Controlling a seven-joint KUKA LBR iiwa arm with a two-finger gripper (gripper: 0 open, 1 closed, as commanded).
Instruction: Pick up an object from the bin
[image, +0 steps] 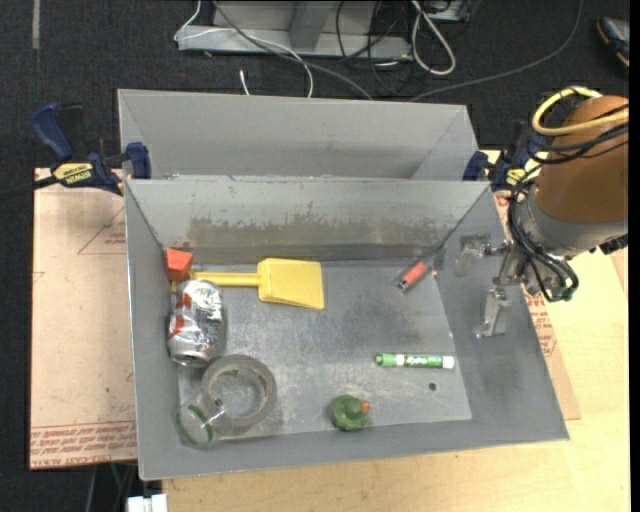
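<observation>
Looking down into the grey bin (300, 215), I place everything against the yellow scoop (290, 283), which lies flat near the back wall with its handle pointing left. A small orange block (179, 262) sits just by the tip of that handle. A crushed silver can (196, 320) lies left of the scoop and nearer the front, and a clear plastic ring (240, 388) lies further forward still. A round green thing (348, 412) rests a little right of the scoop, close to the front edge. To the scoop's right, at about the same depth, lies a small red piece (413, 275). A green and white marker (414, 361) lies forward of it. Farthest right of the scoop, the pincer (490, 305) hangs over the bin's sloping right wall, nearest the red piece and the marker but apart from both. Whether it is open or closed I cannot tell.
</observation>
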